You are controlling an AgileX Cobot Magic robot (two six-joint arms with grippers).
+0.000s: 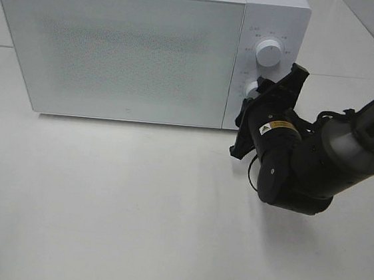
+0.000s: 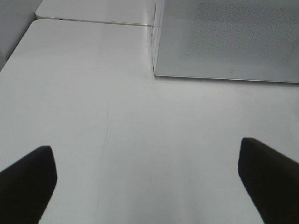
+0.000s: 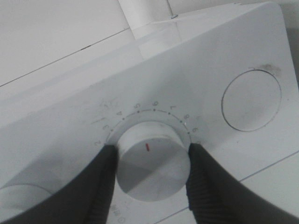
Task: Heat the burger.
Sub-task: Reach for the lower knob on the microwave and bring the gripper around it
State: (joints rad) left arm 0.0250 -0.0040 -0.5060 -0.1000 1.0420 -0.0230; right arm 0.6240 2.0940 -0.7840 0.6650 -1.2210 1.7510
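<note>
**Item 1: right gripper** [image 3: 152,153]. Its fingers pinch the lower knob [image 3: 150,173] of the microwave [image 1: 116,46], one dark pad on each flank of the white cylinder. You hold it this way because the dial can only be turned by clamping its sides. The arm comes in square to the control panel so that a wrist roll turns the knob.

**Item 2: lower knob.** Round and white, ringed by a printed numeral scale. Its red mark [image 3: 147,147] points toward the middle of that arc. Judged to be the timer, so the step in hand is setting the heating time.

**Item 3: upper knob** [image 1: 268,53]. Untouched, and clear of the gripper.

**Item 4: door** [image 1: 116,49]. Shut flush with the microwave body. Its pane is frosted and speckled, and nothing shows through it.

**Item 5: left gripper** [image 2: 145,156]. Its fingers are spread wide and carry nothing. It hangs over the bare white surface [image 2: 140,102] near the front corner of the microwave. You have most likely parked it there to leave the panel to the other arm.

**Item 6: burger.** Not visible in any view, so you cannot record its look or condition. It is not on the visible part of the surface and not in either gripper. With the door shut and the timer in hand, it most likely sits inside the microwave.
</note>
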